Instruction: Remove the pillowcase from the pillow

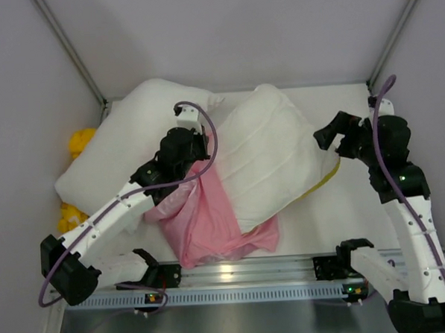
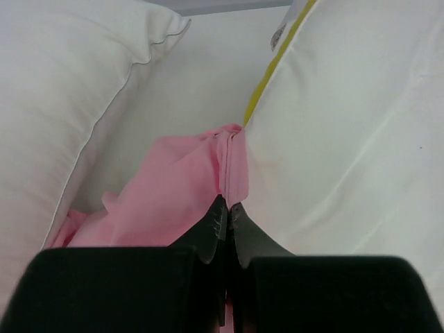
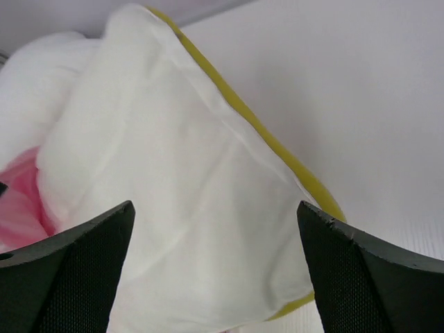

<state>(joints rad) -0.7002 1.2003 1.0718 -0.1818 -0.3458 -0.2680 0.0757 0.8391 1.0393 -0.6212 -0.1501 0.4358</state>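
Observation:
The pillow [image 1: 270,153] lies slantwise mid-table, white, with a yellow band [image 3: 277,149] along its right edge. The pink pillowcase [image 1: 210,219] is bunched over its near-left end and spills toward the front rail. My left gripper [image 1: 196,162] sits at the pillow's left side, shut on a fold of the pillowcase [image 2: 173,187], which sticks up from the left gripper's [image 2: 227,207] tips against the pillow [image 2: 347,139]. My right gripper [image 1: 329,140] hovers at the pillow's right corner. It [image 3: 216,208] stands wide open, the pillow [image 3: 187,208] between and beyond its fingers, not touching them.
A plain white pillow [image 1: 124,145] lies at the back left, close beside the left arm; it also shows in the left wrist view [image 2: 55,90]. Yellow cloth [image 1: 79,140] peeks out at the left wall. A metal rail [image 1: 235,274] runs along the near edge.

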